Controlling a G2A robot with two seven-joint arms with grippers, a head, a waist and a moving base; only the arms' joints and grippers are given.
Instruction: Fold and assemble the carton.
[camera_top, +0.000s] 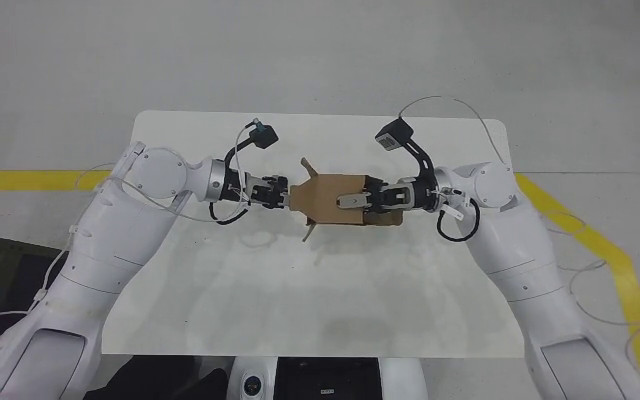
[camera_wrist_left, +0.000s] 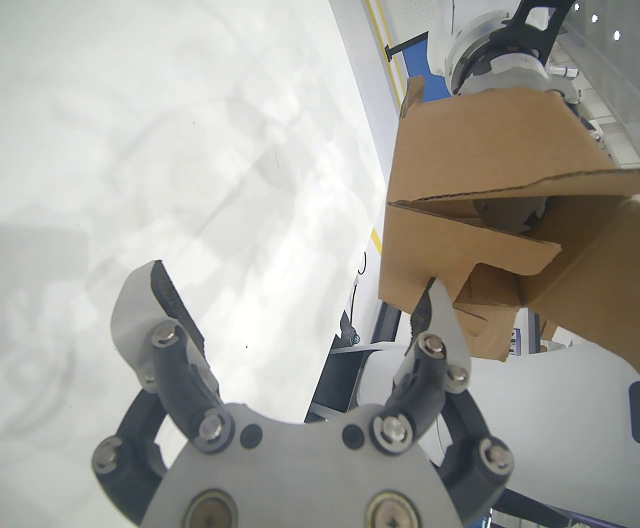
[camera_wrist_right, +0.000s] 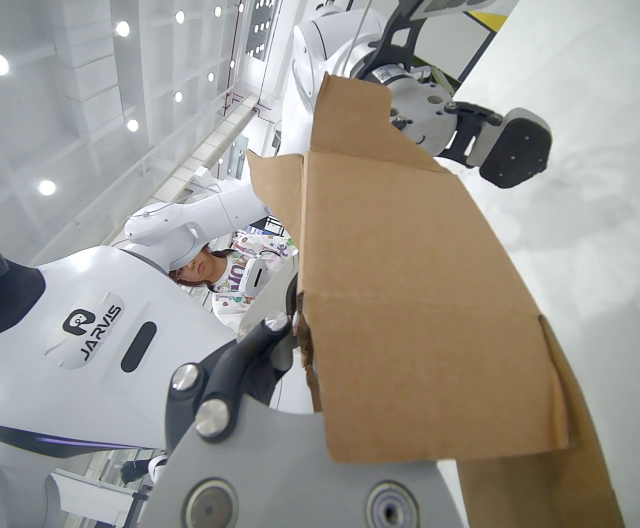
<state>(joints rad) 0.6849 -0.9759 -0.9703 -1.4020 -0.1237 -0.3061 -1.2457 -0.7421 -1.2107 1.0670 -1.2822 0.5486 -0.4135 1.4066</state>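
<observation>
A brown cardboard carton (camera_top: 330, 197) hangs above the middle of the white table, partly folded, with loose flaps at both ends. My right gripper (camera_top: 358, 201) is shut on a wall of the carton (camera_wrist_right: 400, 280). One of its fingers (camera_wrist_right: 274, 327) lies against the outside and the other is hidden behind the cardboard. My left gripper (camera_wrist_left: 295, 300) stands open at the carton's opposite end. One of its fingers (camera_wrist_left: 437, 312) touches the edge of an end flap of the carton (camera_wrist_left: 465, 210), and the other is free over the table. The left gripper (camera_wrist_right: 515, 145) also appears beyond the carton's far flaps.
The white table (camera_top: 320, 290) lies bare around and below the carton. Its far edge runs close behind both wrists. A yellow line (camera_top: 40, 180) marks the grey floor on either side. Cables loop above both wrists.
</observation>
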